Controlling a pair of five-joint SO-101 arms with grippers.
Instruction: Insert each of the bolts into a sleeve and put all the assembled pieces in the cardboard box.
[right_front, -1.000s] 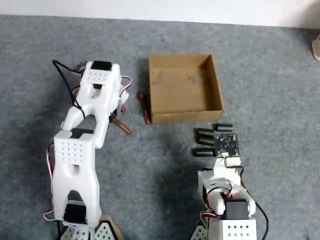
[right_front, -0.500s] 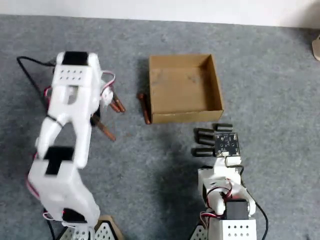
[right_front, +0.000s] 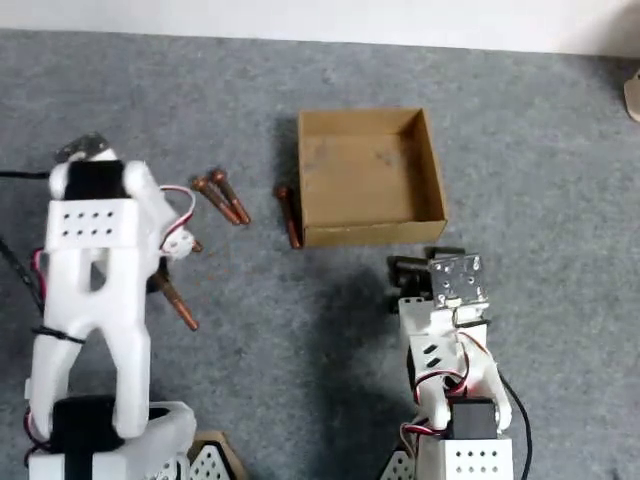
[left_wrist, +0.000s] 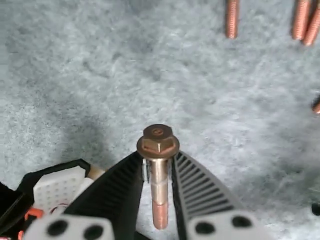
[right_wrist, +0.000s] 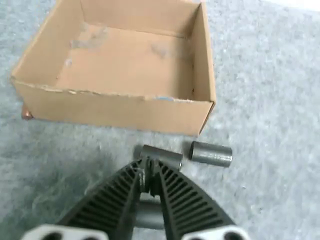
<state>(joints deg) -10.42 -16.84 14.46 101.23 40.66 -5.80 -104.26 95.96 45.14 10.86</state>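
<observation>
My left gripper (left_wrist: 158, 162) is shut on the shank of a copper bolt (left_wrist: 158, 141), head pointing away from the wrist. In the high view that bolt (right_front: 181, 307) hangs above the carpet at the left, under the left arm. Two loose bolts (right_front: 222, 197) lie side by side left of the cardboard box (right_front: 430, 160), and a third bolt (right_front: 289, 217) lies against the box's left wall. My right gripper (right_wrist: 149, 169) is shut with nothing in it, just above dark sleeves (right_wrist: 161, 155) in front of the box (right_wrist: 120, 107). Another sleeve (right_wrist: 211, 153) lies beside them.
Grey carpet (right_front: 300, 340) covers the table, with free room between the two arms. Nothing lies inside the box. The sleeves (right_front: 408, 266) cluster just off the box's near right corner, partly under the right arm's wrist.
The left arm has swung left and back toward the near side, carrying the bolt away from the two loose bolts. The right arm's wrist has tipped forward over the sleeves.
</observation>
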